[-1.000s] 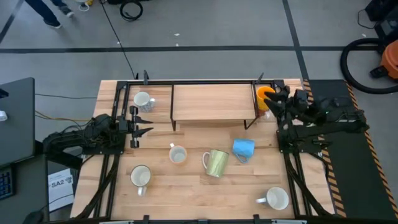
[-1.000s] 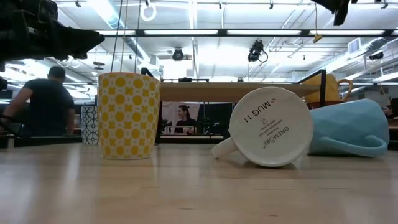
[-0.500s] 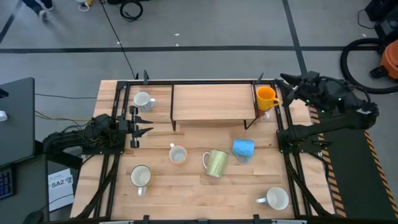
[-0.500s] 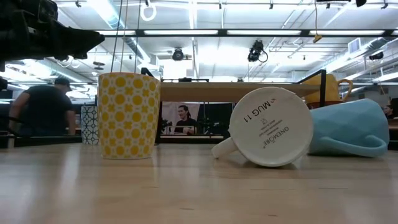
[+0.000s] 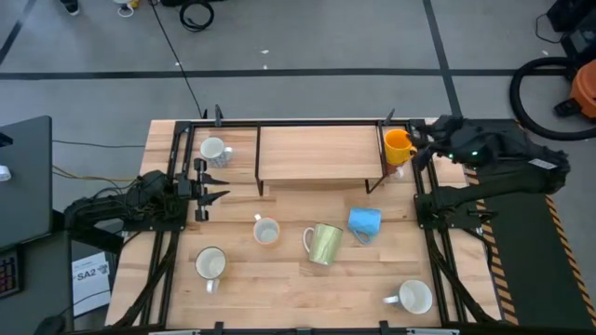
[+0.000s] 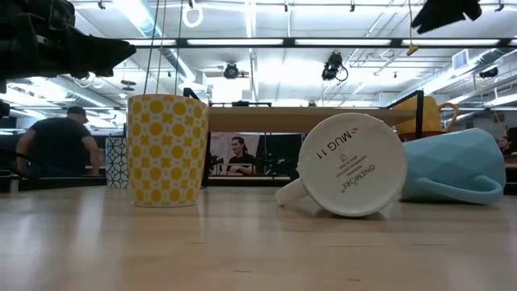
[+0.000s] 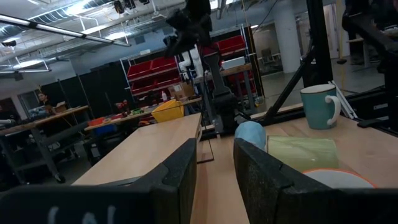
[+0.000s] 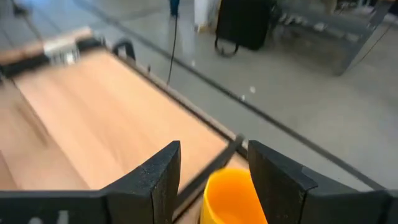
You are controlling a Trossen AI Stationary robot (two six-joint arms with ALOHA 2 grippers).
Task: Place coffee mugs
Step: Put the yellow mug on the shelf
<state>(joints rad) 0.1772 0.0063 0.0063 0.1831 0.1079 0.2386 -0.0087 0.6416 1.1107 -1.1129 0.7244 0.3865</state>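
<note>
At the upper right of the high view, hovering just right of the orange mug point(image 5: 399, 145): the right end effector point(image 5: 430, 133), fingers partly open and gripping nothing, seemingly lining up on that mug. Standing upright at the right end of the raised wooden shelf point(image 5: 319, 154), touching or nearly touching its frame, the orange mug showing between the two dark fingers in the right wrist view point(image 8: 229, 195), rim open upward, probably offering the easiest grasp from above.

At the left middle of the same frame, waiting well above the tabletop point(image 5: 279, 288): the left end effector point(image 5: 216, 194), fingers partly apart and holding nothing, pointing toward the centre.

Scattered across the tabletop, seemingly awaiting placement:
- upper left, beside the shelf's left leg, a small patterned white mug point(image 5: 213, 150), upright.
- centre, a small white mug point(image 5: 266, 231), upright.
- just right of it, the larger yellow-green mug point(image 5: 324, 243), lying on its side.
- right of that, the light blue mug point(image 5: 364, 223), lying on its side with the handle down.
- lower left, another white mug point(image 5: 210, 264), upright.
- lower right, a teal mug point(image 5: 411, 298), handle pointing left.

Counting six mugs plus the orange one; seeing an eighth, reddish, beneath it. Bearing nothing on top, the shelf likely serving as the destination.
</note>
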